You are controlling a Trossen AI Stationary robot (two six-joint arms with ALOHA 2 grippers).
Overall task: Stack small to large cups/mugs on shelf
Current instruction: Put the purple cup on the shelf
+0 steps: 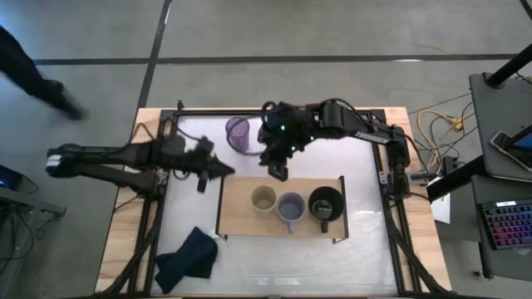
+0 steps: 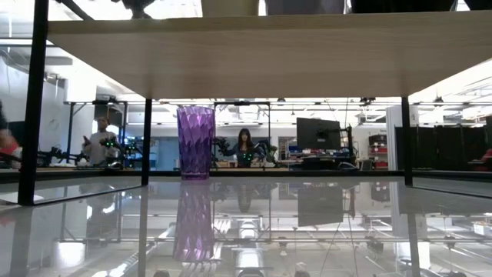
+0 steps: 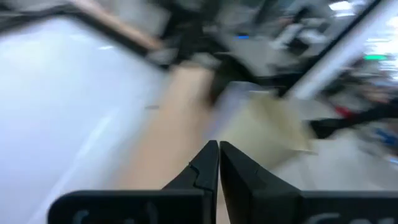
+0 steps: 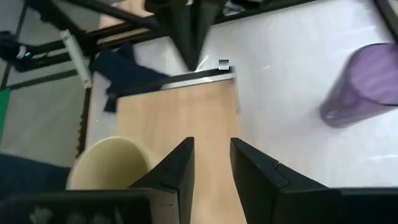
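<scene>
The light-wood shelf (image 1: 241,212) stands on the white table. On it stand, in a row, the pale yellow cup (image 1: 263,199), the lavender-grey mug (image 1: 291,208) and the black mug (image 1: 325,203). The purple tumbler (image 1: 238,133) stands upright on the table beyond the shelf, and also shows in the low view (image 2: 195,142) and the right wrist view (image 4: 364,84). My right gripper (image 1: 277,170) is open and empty above the shelf's far edge, beside the yellow cup (image 4: 112,165). My left gripper (image 1: 224,172) is shut and empty at the shelf's far left corner. My left gripper's shut fingertips (image 3: 217,155) are at the shelf's far left corner (image 1: 226,178); I cannot tell whether they touch it.
A dark cloth (image 1: 187,257) lies crumpled on the table near its front left. The shelf's black end frames (image 2: 34,100) stand at either end of the board. People show in the room behind the table (image 2: 100,142).
</scene>
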